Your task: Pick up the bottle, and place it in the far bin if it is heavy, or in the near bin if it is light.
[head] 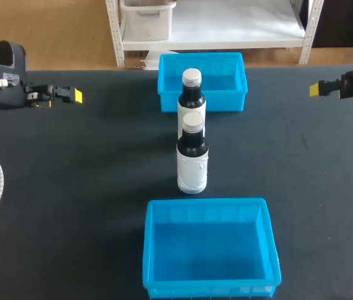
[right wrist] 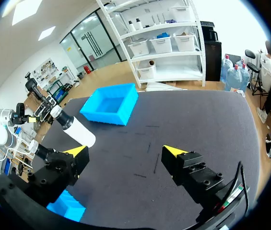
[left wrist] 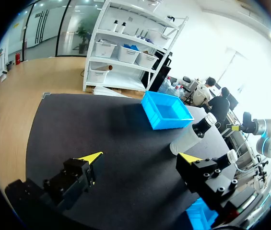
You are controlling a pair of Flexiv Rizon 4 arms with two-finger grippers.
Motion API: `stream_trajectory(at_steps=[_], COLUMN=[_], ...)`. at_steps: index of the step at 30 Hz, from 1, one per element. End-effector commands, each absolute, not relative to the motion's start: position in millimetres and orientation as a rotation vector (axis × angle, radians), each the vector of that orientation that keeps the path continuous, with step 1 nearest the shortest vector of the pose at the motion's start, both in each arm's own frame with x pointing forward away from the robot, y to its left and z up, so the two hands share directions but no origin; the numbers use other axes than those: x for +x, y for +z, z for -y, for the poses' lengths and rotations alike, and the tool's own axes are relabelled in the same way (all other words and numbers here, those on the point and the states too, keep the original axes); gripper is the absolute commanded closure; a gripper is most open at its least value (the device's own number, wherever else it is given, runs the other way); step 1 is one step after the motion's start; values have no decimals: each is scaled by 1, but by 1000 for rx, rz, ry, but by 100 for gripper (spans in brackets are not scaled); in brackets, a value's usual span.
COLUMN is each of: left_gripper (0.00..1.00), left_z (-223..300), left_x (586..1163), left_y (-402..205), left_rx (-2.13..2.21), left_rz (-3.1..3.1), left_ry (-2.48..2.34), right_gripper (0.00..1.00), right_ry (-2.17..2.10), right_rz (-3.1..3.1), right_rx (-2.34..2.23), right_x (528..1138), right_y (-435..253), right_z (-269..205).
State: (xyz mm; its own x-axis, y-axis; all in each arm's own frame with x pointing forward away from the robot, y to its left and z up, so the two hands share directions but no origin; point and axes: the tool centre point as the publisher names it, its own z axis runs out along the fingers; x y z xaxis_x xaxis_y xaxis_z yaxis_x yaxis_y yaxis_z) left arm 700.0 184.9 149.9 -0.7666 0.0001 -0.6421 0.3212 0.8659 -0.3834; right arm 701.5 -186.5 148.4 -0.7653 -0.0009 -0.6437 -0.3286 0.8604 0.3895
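Two dark bottles with white labels and silver caps stand upright in a row at the table's middle. The nearer bottle (head: 192, 157) is in front of the farther bottle (head: 192, 94), between the far blue bin (head: 164, 84) and the near blue bin (head: 150, 250). My left gripper (head: 73, 95) hovers at the left, open and holding nothing. My right gripper (head: 318, 89) hovers at the right, also open and holding nothing. In the left wrist view the gripper (left wrist: 142, 158) points toward a bottle (left wrist: 193, 136) and the far bin (left wrist: 166, 111). The right wrist view's gripper (right wrist: 125, 151) faces a bottle (right wrist: 74, 128) and the far bin (right wrist: 110, 104).
The black mat (head: 89, 175) is bare on both sides of the bottle row. Both bins hold nothing. A corner of the near bin (left wrist: 200, 215) shows under the left gripper's finger, and the near bin (right wrist: 65, 203) also shows below the right gripper's finger.
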Motion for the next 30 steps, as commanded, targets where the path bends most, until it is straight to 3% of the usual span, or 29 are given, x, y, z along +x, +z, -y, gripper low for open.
stream_trajectory(at_steps=[1,14,20,25,30], left_gripper=[0,0,0,0,0], left_z=[-185,-185,-185,-185,-185], left_x=[700,700,700,700,700], left_y=[150,150,150,150,150], left_rx=[231,231,231,231,231], left_rz=[-2374,-2374,-2374,-2374,-2374], left_ry=[-636,-636,-636,-636,-636], right_gripper=[0,0,0,0,0], right_ry=[642,642,801,985,985], right_rz=[-2372,-2372,-2261,-2018,-2018], right_rx=[-235,-235,-728,-1702,-1702], right_x=[701,701,717,696,696], right_y=[149,149,163,180,180], right_z=[186,186,194,192,192])
